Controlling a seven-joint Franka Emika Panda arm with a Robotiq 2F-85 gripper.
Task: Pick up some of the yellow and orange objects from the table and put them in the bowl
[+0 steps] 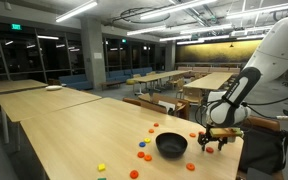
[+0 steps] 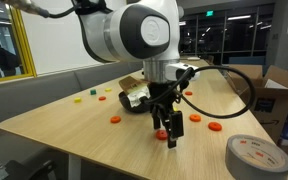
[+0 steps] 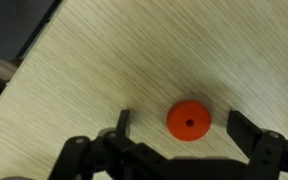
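My gripper (image 3: 184, 124) is open, its two fingers on either side of a round orange piece (image 3: 189, 120) with a small centre hole that lies flat on the table (image 3: 104, 60). In both exterior views the gripper (image 1: 216, 141) (image 2: 168, 134) hangs just above the tabletop. The black bowl (image 1: 171, 145) stands to one side of it on the light wooden table (image 1: 74, 125). More orange pieces (image 1: 147, 156) (image 2: 115, 119) and a yellow one (image 1: 101, 168) lie scattered about. In an exterior view the arm partly hides the bowl.
A grey tape roll (image 2: 254, 155) lies near the table edge, and a cardboard box (image 2: 276, 95) stands beyond it. The table edge (image 3: 29, 50) runs close by in the wrist view. Other wooden tables (image 1: 44, 95) stand further off.
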